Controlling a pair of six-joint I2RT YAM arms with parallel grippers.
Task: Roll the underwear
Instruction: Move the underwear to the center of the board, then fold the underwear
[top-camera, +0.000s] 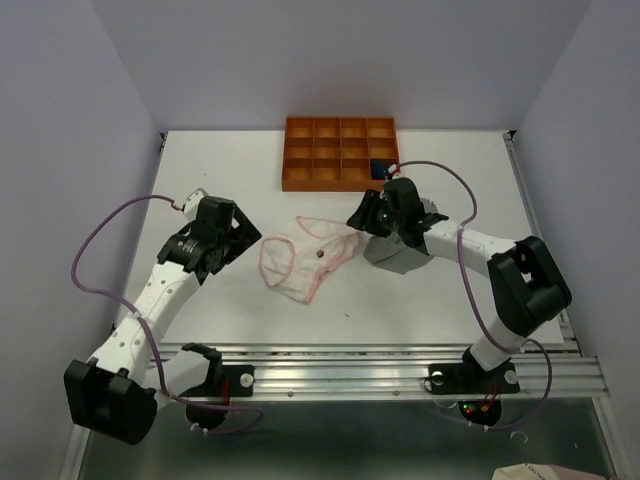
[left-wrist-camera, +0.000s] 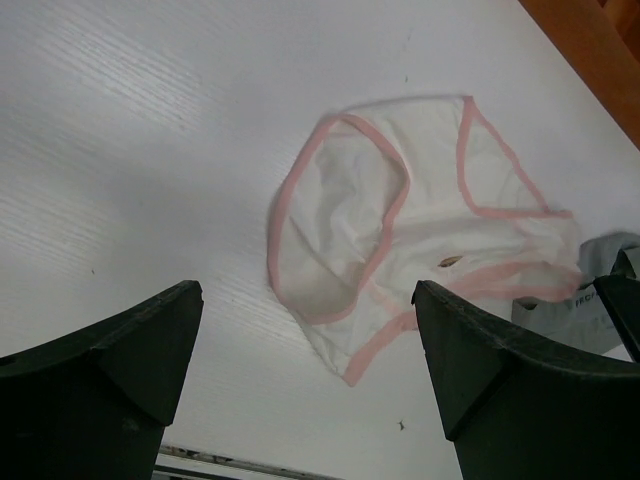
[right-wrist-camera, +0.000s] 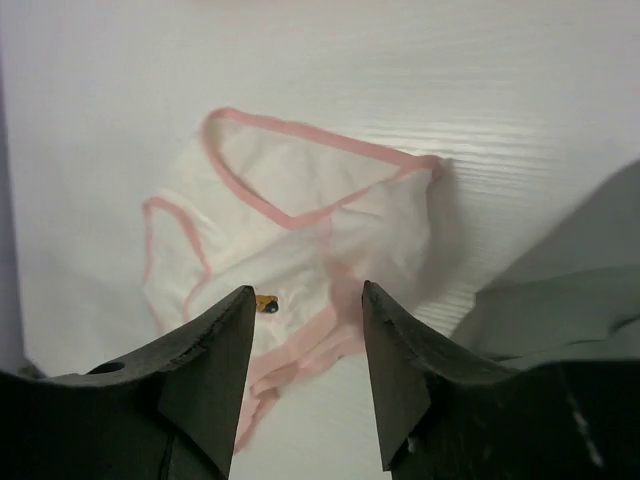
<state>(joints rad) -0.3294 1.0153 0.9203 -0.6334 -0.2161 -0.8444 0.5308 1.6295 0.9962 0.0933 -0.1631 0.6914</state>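
Observation:
The pale pink-white underwear (top-camera: 305, 258) lies spread flat on the white table, its pink trim showing. It also shows in the left wrist view (left-wrist-camera: 400, 240) and in the right wrist view (right-wrist-camera: 290, 230). My left gripper (top-camera: 246, 236) is open and empty, just left of it (left-wrist-camera: 307, 295). My right gripper (top-camera: 358, 217) is open and empty, hovering over its right edge (right-wrist-camera: 307, 292). The grey underwear (top-camera: 393, 256) lies bunched under my right arm (right-wrist-camera: 570, 290). A navy blue garment (top-camera: 381, 168) sits in the tray's near right compartment.
An orange tray (top-camera: 340, 127) with several compartments stands at the back middle of the table; its edge shows in the left wrist view (left-wrist-camera: 590, 45). Metal rails run along the table's near edge (top-camera: 380, 365).

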